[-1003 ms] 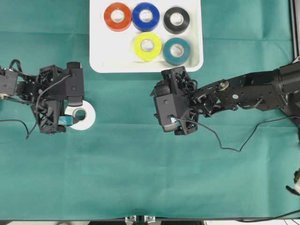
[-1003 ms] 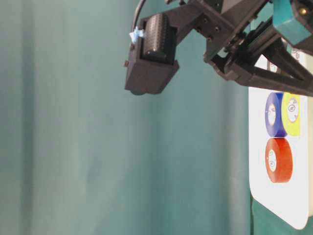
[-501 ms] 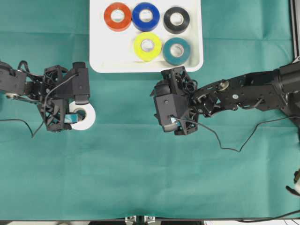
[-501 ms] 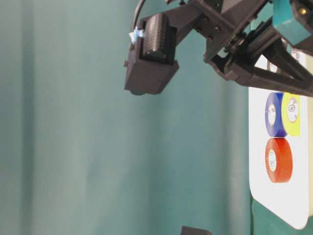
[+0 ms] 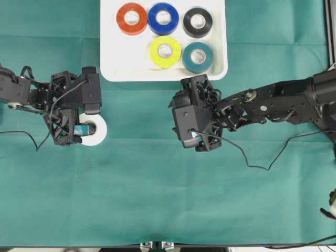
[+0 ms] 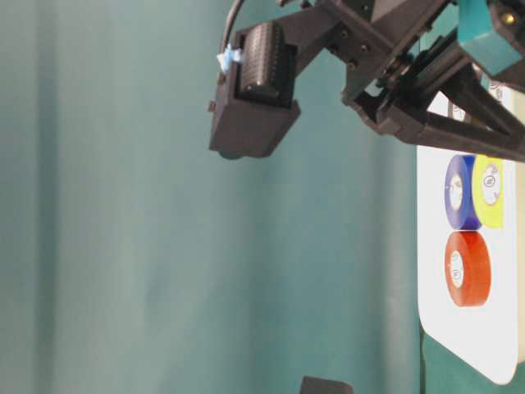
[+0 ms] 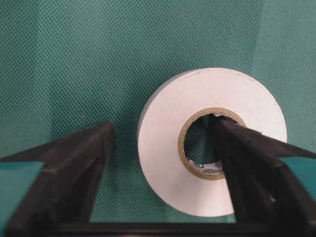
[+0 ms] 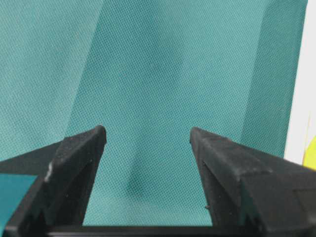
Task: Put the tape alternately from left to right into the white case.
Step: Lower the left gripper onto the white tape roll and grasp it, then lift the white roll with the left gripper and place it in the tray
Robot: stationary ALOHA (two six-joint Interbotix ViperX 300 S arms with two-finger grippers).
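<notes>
White tape (image 5: 93, 129) is the last roll outside; it lies flat on the green desk (image 5: 157, 194), hole facing up, so being round it has no long axis to speak of. Red-orange (image 5: 132, 18), blue (image 5: 163, 18), black (image 5: 198, 22), yellow (image 5: 165, 52) and teal (image 5: 198, 56) rolls already sit in the white case (image 5: 115, 58), so I judge five of six done. Left gripper (image 7: 163, 148) straddles the white roll's wall, one finger in the core, one outside with a gap showing, not clamped. Right gripper (image 8: 148, 143) hangs wide open and empty over the cloth.
</notes>
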